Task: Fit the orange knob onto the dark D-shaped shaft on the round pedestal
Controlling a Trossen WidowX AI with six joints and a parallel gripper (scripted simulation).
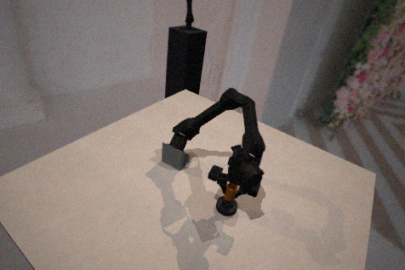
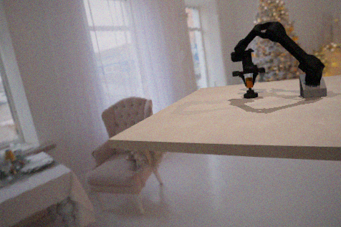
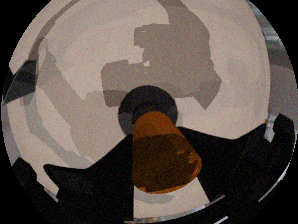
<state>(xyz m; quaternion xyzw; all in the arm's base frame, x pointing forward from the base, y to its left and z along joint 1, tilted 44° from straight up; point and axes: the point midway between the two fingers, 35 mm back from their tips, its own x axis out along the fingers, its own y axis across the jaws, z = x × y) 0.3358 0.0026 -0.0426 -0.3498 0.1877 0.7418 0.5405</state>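
The orange knob (image 1: 231, 192) (image 2: 249, 83) (image 3: 162, 165) is upright between the fingers of my gripper (image 1: 231, 189) (image 2: 249, 81) (image 3: 154, 135), which is shut on it. The dark round pedestal (image 1: 226, 209) (image 2: 251, 95) (image 3: 126, 114) stands on the table directly below. In the exterior view a short dark stretch of the shaft (image 2: 250, 90) shows between the knob's lower end and the pedestal's base, so the knob is not down on the base. Whether the knob touches the shaft's top cannot be told. The knob's hole and both flat sides are hidden.
The pale table (image 1: 106, 186) (image 2: 200, 128) carries the arm's grey base block (image 1: 173, 157) (image 2: 312, 90), behind the pedestal in the top view and right of it in the exterior view. Shadows of the arm lie around the pedestal. A black pillar (image 1: 184, 60) with a small arm stands beyond the table.
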